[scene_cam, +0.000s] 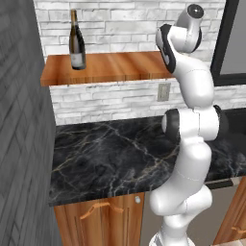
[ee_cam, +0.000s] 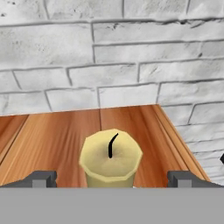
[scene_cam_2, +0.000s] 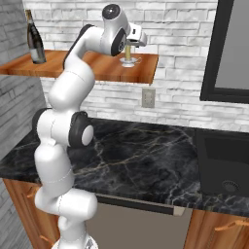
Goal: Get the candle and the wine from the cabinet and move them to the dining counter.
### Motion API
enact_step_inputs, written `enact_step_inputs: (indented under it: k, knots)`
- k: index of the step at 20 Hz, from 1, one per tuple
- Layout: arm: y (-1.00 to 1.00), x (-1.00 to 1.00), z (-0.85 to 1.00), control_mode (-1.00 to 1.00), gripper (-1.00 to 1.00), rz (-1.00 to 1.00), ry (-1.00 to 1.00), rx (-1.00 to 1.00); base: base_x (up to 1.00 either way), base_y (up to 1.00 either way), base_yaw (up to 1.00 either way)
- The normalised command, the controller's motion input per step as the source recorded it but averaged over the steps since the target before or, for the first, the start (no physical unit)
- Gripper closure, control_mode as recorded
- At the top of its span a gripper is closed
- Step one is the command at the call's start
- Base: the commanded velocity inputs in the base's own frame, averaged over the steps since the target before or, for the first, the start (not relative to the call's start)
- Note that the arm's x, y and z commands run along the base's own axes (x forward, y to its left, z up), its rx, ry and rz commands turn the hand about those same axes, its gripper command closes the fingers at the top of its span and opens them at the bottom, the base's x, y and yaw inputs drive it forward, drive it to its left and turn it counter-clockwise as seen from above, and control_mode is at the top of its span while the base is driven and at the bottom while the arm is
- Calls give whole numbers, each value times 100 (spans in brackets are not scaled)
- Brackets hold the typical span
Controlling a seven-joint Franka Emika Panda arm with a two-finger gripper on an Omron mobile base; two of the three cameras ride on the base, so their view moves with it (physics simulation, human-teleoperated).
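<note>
The candle (ee_cam: 110, 159), a pale yellow stub with a black wick, stands in its small white holder (scene_cam_2: 128, 62) near the right end of the cabinet (scene_cam: 110, 67), an orange-brown wall shelf. My gripper (ee_cam: 111, 180) is open. Its fingertips (ee_cam: 41, 179) stand wide on either side of the candle's top without touching it. In the right base view my gripper (scene_cam_2: 129, 46) sits just over the candle (scene_cam_2: 128, 53). The wine (scene_cam: 77, 41), a dark bottle with a pale label, stands upright at the shelf's left end. The dining counter is out of view.
A white brick wall (ee_cam: 109, 57) backs the shelf. Below it runs a black marble wall counter (scene_cam: 120, 153) over wooden base cabinets (scene_cam: 101, 216). A grey wall (scene_cam: 21, 144) closes the left side. A dark framed panel (scene_cam_2: 228, 48) and a black sink are at the right.
</note>
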Motion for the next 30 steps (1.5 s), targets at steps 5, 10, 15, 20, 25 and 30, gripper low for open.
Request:
enact_step_inputs:
  k: [5, 10, 15, 20, 25, 30]
  knots:
    - [0, 10, 0, -100, -100, 0, 0, 0, 0, 0, 0]
    - [0, 1, 0, -100, 100, 0, 0, 0, 0, 0, 0]
    - [0, 0, 0, -100, 100, 0, 0, 0, 0, 0, 0]
    - [0, 0, 0, -100, 100, 0, 0, 0, 0, 0, 0]
    - [0, -18, 0, -100, 100, 0, 0, 0, 0, 0, 0]
    - [-6, -59, 4, -100, 100, 0, -3, 0, 0, 0, 0]
